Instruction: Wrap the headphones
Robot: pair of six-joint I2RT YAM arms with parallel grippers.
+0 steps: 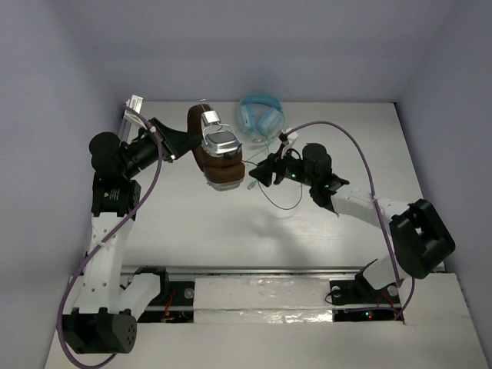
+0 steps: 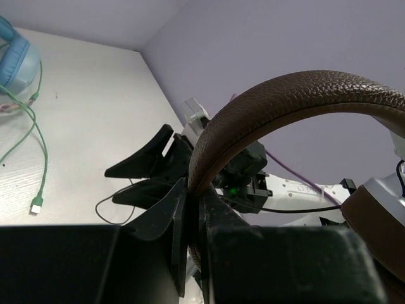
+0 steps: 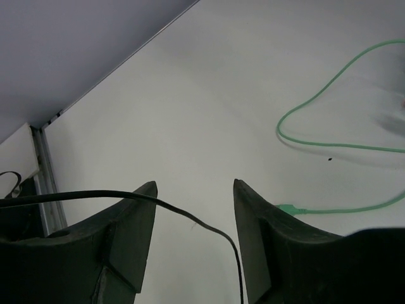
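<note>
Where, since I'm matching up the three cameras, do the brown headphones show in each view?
Top view: brown headphones at centre, headband in the left hand.
Left wrist view: headband arching across the right half, pinched by the left hand at bottom centre.
Right wrist view: not in it; only a thin dark cable crosses the open right hand.
Shared landmark: the green cable, seen in all three.

brown-and-silver headphones (image 1: 223,165), light blue headphones (image 1: 260,114), pale green cable (image 3: 290,208), white table (image 1: 192,223)
</note>
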